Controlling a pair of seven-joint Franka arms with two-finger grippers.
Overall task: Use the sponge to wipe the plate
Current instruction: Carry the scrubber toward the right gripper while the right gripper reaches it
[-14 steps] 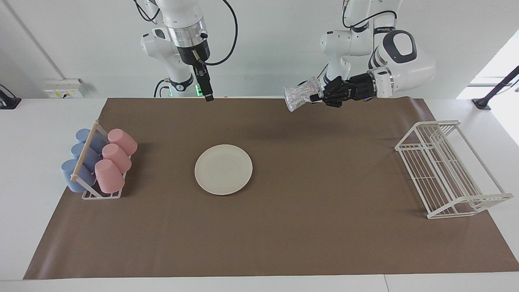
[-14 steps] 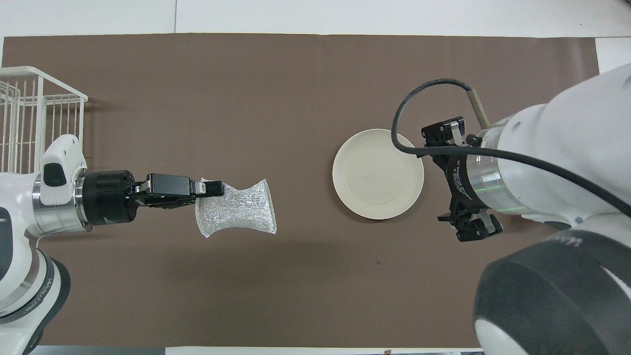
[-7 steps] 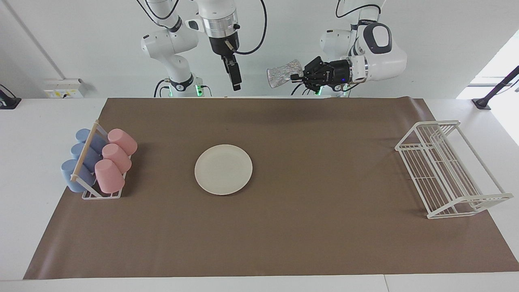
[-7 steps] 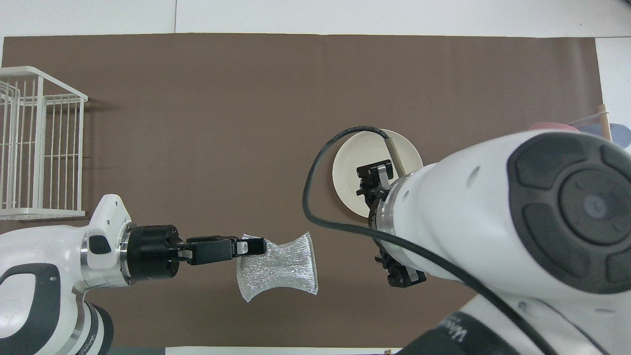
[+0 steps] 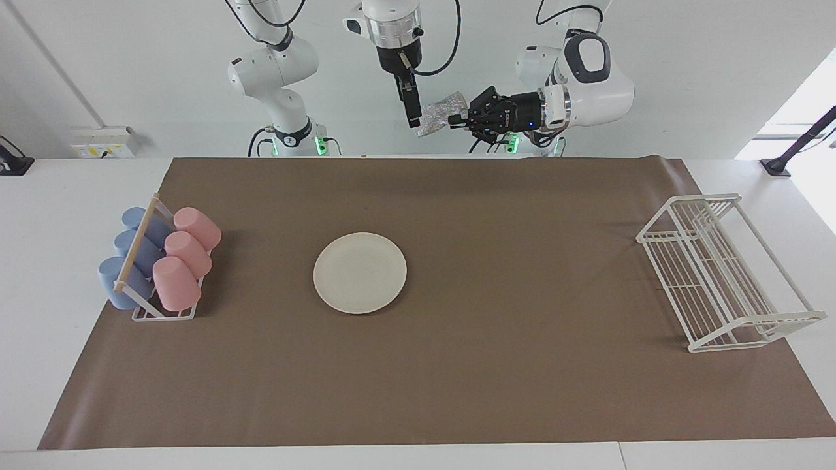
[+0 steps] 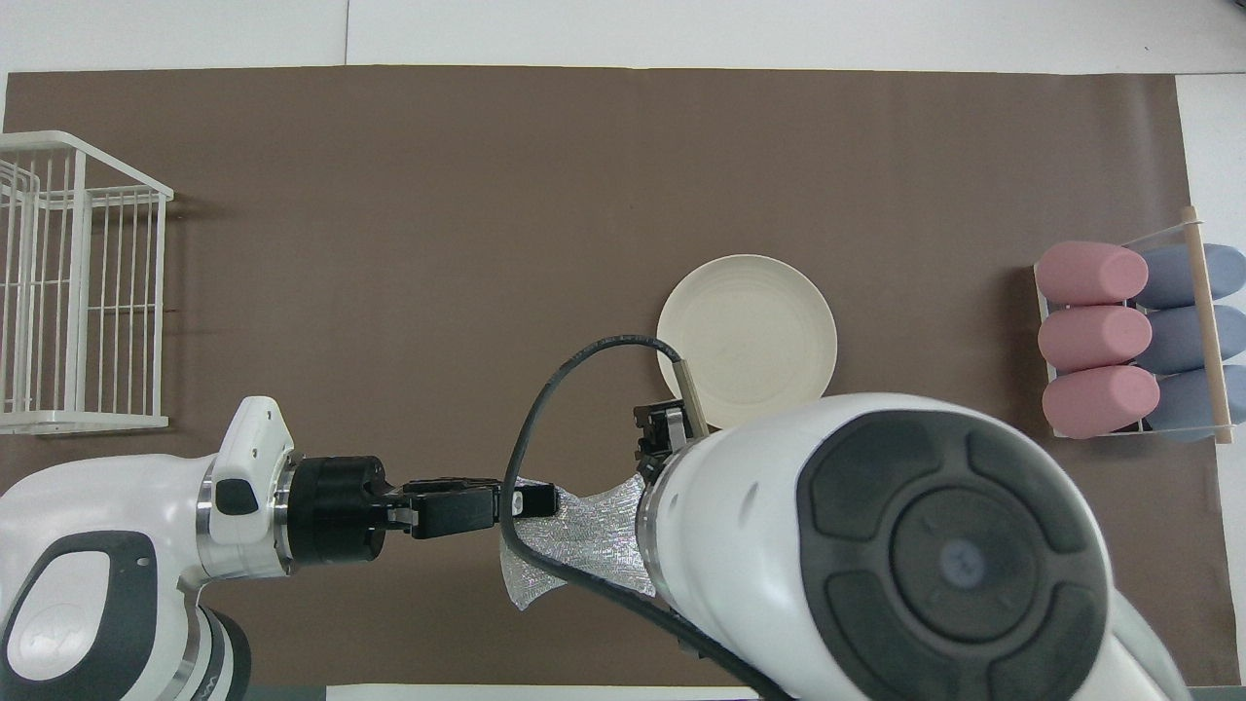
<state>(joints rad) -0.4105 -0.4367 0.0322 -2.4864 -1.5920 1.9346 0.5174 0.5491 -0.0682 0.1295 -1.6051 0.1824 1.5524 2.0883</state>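
The cream-white plate (image 5: pixel 360 273) lies flat on the brown mat, toward the right arm's end; it also shows in the overhead view (image 6: pixel 747 326). My left gripper (image 5: pixel 454 119) is high in the air over the mat's edge by the robots. It is shut on one end of the silvery crinkled sponge (image 5: pixel 439 113) and holds it sideways. My right gripper (image 5: pixel 413 122) points down with its tip at the sponge's free end; I cannot tell whether it grips it. In the overhead view the left gripper (image 6: pixel 543 499) holds the sponge (image 6: pixel 582 531), and the right arm's body hides the right gripper.
A small rack of pink and blue cups (image 5: pixel 160 261) lies at the right arm's end of the mat (image 6: pixel 1134 341). A white wire rack (image 5: pixel 718 274) stands at the left arm's end (image 6: pixel 78 292).
Both grippers have come together over the robots' edge of the mat. The left gripper has carried the sponge toward the right gripper, whose tip now meets the sponge's free end.
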